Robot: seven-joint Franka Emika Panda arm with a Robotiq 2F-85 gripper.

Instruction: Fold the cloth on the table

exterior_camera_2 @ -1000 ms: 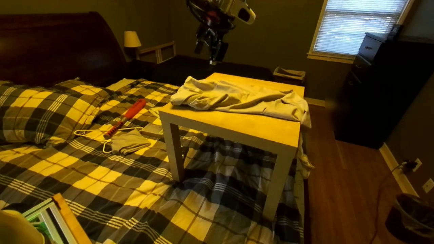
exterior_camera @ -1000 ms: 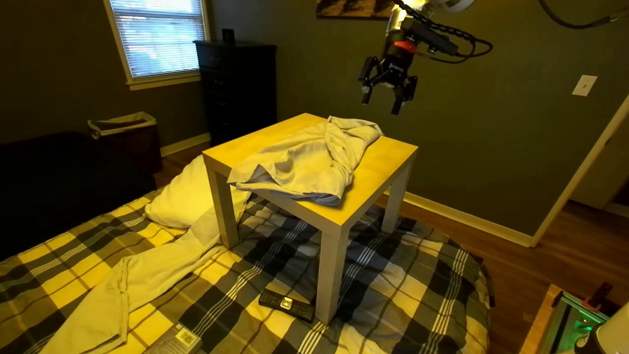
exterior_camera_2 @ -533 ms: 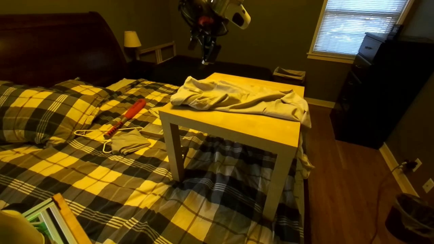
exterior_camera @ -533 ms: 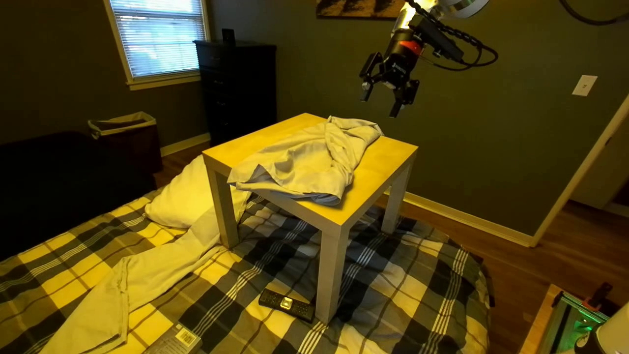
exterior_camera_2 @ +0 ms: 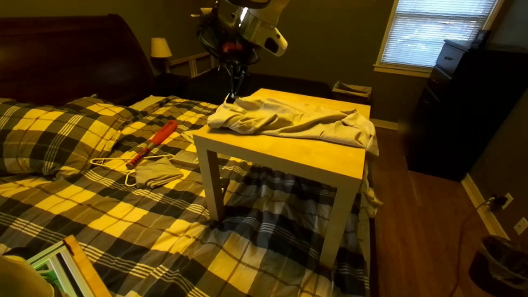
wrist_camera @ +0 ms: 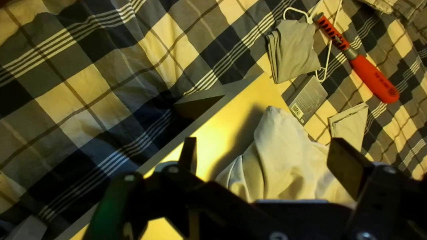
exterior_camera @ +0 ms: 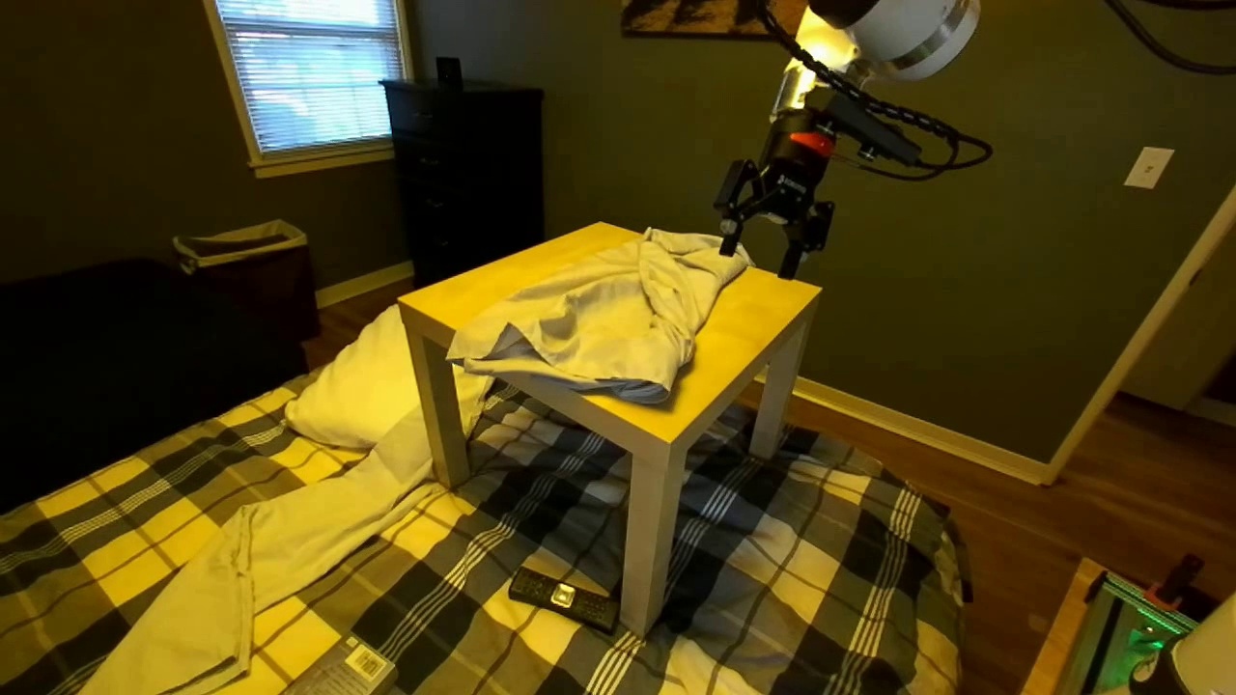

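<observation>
Claw (exterior_camera: 760,261) spread, cloth (exterior_camera: 599,323) rumpled on table (exterior_camera: 744,319)

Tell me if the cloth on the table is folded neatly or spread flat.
Neither: the cloth lies bunched and wrinkled across the table, its end drooping over one edge.

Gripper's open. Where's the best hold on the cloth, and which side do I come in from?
I'd take the raised fold at the bunched end of the cloth, coming straight down from above. In the wrist view it stands up as a blunt peak framed by the open gripper, so it should pinch easily; the middle looks flatter against the table.
</observation>
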